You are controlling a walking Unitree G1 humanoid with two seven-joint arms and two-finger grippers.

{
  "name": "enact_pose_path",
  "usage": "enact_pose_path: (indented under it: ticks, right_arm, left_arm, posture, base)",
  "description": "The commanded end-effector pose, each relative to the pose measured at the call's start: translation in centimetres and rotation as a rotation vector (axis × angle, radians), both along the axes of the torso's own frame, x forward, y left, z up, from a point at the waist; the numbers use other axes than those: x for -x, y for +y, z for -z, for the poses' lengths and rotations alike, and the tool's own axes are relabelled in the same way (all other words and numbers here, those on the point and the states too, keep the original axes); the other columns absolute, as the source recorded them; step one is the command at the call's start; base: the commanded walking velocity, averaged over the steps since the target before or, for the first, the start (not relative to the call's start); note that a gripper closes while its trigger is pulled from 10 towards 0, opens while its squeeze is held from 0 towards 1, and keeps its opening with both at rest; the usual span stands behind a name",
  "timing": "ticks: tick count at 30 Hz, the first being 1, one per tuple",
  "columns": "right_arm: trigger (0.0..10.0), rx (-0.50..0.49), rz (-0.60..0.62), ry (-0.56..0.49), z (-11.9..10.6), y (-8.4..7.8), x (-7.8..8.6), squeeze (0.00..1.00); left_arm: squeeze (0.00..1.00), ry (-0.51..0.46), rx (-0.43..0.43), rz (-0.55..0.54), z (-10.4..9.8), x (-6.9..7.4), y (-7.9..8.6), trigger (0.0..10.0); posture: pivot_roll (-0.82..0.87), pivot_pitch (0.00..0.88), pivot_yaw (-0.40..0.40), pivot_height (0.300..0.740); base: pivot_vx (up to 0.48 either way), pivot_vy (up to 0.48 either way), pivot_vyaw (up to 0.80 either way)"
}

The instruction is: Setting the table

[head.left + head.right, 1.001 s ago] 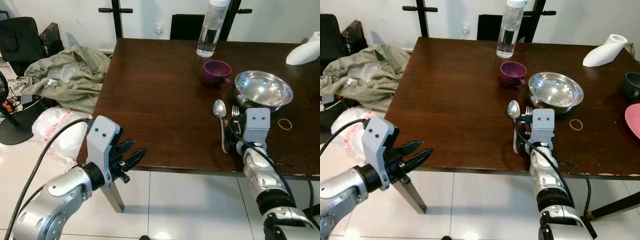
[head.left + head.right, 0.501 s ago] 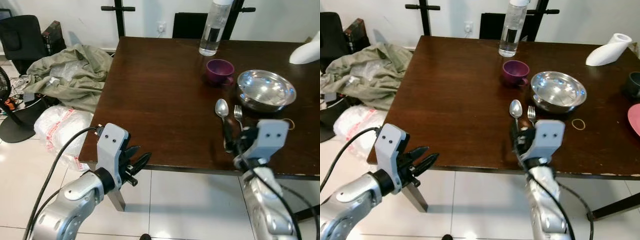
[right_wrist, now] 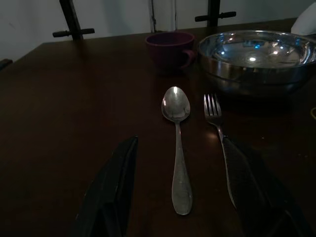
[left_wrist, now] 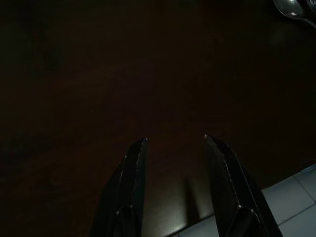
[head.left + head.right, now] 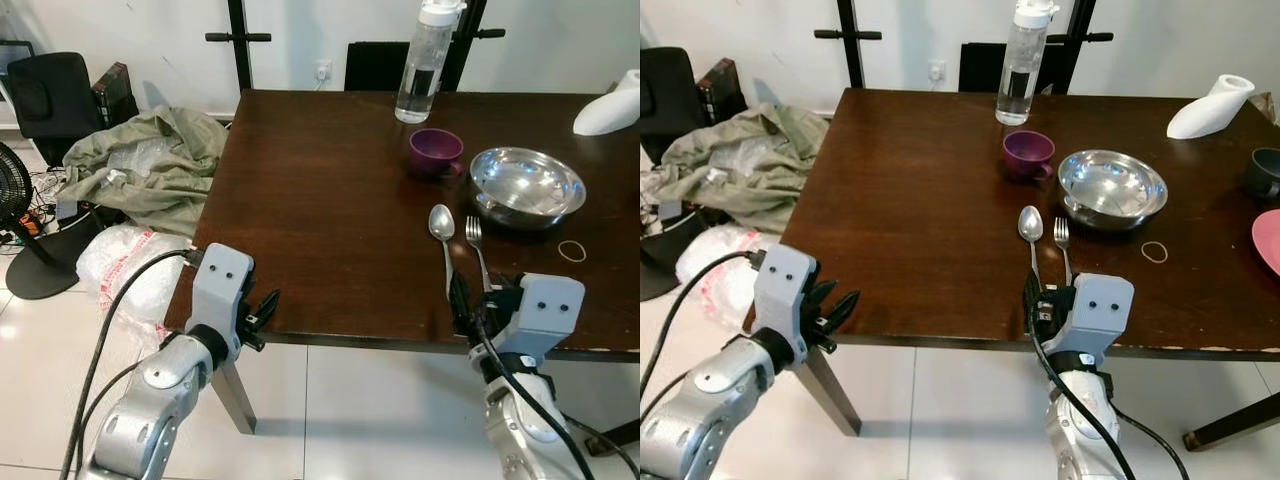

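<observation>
On the dark wooden table (image 5: 320, 180) a spoon (image 5: 441, 235) and a fork (image 5: 474, 240) lie side by side, handles toward me, in front of a steel bowl (image 5: 527, 185). A purple cup (image 5: 436, 150) stands left of the bowl, with a clear water bottle (image 5: 420, 60) behind it. My right gripper (image 3: 180, 140) is open at the table's front edge, just short of the cutlery handles, holding nothing; the spoon (image 3: 177, 143) lies ahead between its fingers. At the table's front left corner my left gripper (image 4: 175, 139) is open and empty above the dark tabletop.
A rubber band (image 5: 571, 251) lies right of the fork. A white object (image 5: 610, 110), a dark mug (image 5: 1265, 170) and a pink plate (image 5: 1268, 235) are at the far right. Left of the table are an olive cloth heap (image 5: 150, 160), a plastic bag (image 5: 125, 270) and a black chair (image 5: 45, 95).
My right gripper has drawn back from over the fork to the table's front edge, leaving the fork beside the spoon. The left gripper has stayed at the table corner. The camera shifted.
</observation>
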State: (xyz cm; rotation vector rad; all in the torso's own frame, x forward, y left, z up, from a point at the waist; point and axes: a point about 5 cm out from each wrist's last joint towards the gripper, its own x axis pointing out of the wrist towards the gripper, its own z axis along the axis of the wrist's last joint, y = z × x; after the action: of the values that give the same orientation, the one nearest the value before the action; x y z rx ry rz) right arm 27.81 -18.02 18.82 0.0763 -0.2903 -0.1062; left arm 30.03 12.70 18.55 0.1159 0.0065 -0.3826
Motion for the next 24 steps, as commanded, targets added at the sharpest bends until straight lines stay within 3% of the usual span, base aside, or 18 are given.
enact_pose_path:
  ticks: [1, 9, 24]
  right_arm:
    - [10.0, -0.023, -0.01, 0.039, 0.73, 0.51, 0.23, 0.0]
    - [10.0, -0.074, -0.013, 0.059, 0.97, 0.63, -0.05, 0.0]
    - [10.0, -0.078, -0.025, 0.082, 1.33, 0.92, -0.14, 0.0]
  left_arm:
    - [0.0, 0.019, 0.003, -0.023, 0.86, -0.09, -0.08, 10.0]
    - [0.0, 0.026, 0.015, -0.036, 1.15, -0.45, -0.19, 10.0]
    - [0.0, 0.025, 0.022, -0.055, 1.61, -0.71, -0.36, 10.0]
  posture:
    - [0.01, 0.137, 0.105, 0.74]
    - [0.0, 0.131, 0.107, 0.74]
    - [0.0, 0.128, 0.108, 0.74]
  base:
    - [0.0, 0.0, 0.0]
    - [0.0, 0.0, 0.0]
    - [0.0, 0.0, 0.0]
